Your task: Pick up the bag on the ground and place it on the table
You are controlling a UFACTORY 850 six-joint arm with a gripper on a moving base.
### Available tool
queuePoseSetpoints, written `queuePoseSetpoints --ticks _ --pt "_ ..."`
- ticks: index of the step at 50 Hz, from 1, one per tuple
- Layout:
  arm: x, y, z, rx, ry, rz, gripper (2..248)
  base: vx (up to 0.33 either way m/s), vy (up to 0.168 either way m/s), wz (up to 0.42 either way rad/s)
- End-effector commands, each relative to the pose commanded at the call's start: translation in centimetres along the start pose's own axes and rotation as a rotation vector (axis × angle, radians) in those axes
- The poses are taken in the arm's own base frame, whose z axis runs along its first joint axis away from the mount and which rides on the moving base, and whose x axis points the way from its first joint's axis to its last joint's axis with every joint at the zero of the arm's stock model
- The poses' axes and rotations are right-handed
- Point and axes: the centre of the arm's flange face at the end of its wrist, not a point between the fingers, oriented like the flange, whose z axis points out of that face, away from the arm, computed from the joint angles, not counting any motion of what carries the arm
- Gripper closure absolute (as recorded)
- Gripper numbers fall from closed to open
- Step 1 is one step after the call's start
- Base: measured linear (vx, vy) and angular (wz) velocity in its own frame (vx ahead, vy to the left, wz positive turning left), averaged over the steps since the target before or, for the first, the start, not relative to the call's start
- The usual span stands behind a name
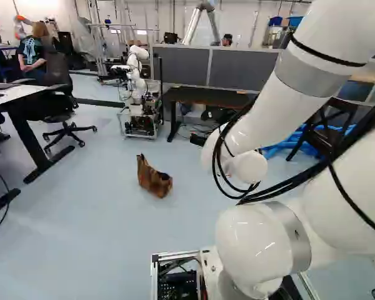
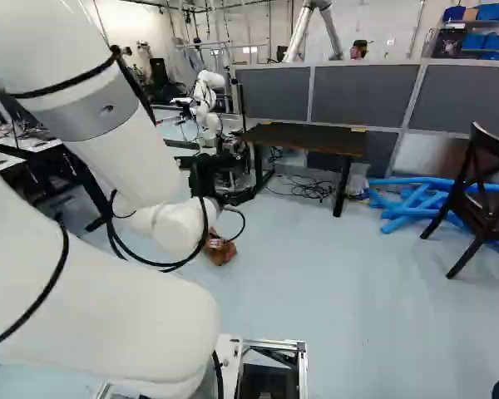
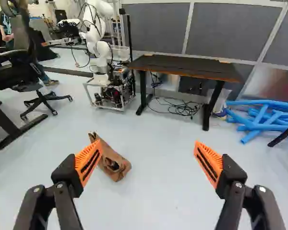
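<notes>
The gripper (image 3: 148, 146) stands open and empty, its fingers spread wide, presumably to straddle the brown bag (image 3: 114, 160). The bag slumps on the floor (image 3: 156, 191), out from the desk's (image 3: 182, 67) front edge, near the corner beside another robot (image 3: 100, 48). Its long axis runs obliquely away from my arm (image 1: 262, 119), peaked end farther, dark hollow nearer.
</notes>
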Motion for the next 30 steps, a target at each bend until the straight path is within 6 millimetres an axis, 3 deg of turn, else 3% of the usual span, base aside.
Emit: queuePoseSetpoints --ticks 30 --pt "0.00 0.00 0.00 0.000 0.000 0.000 3 0.000 0.000 0.000"
